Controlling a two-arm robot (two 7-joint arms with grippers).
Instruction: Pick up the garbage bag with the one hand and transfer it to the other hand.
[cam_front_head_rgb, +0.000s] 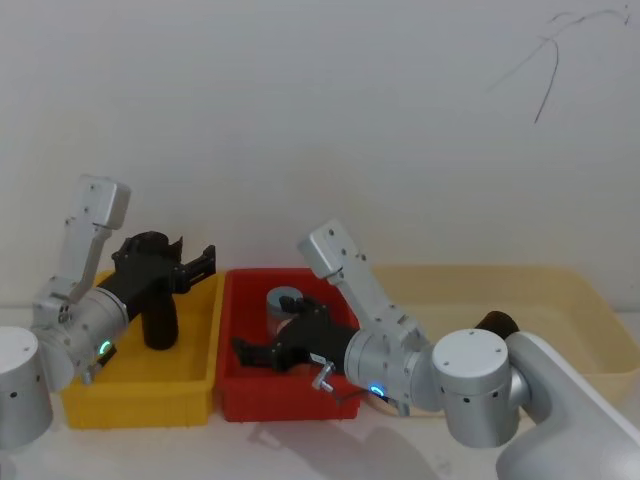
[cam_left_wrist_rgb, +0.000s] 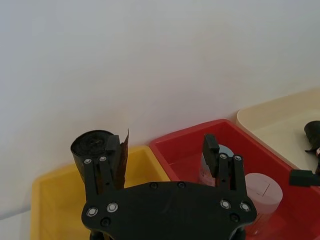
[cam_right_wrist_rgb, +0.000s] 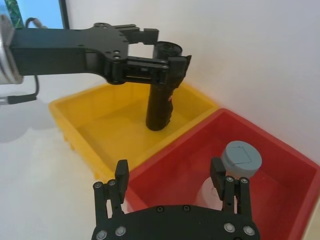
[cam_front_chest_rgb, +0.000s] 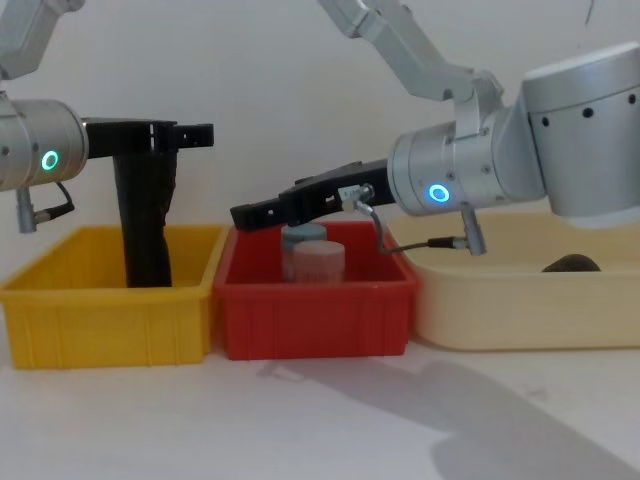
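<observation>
Right gripper (cam_right_wrist_rgb: 170, 167): fingers spread, holding nothing, positioned above the red bin (cam_front_chest_rgb: 310, 320). Beyond it, left gripper (cam_left_wrist_rgb: 160, 145): fingers spread wide, one against the top of the garbage bag (cam_right_wrist_rgb: 161, 100). The bag is a glossy black roll with a loose flap at its top, upright in the yellow bin (cam_front_chest_rgb: 100, 330).

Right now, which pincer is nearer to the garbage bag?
Left. The left pincer is at the top of the garbage bag, above the yellow bin; the right pincer hovers over the red bin, farther off.
</observation>
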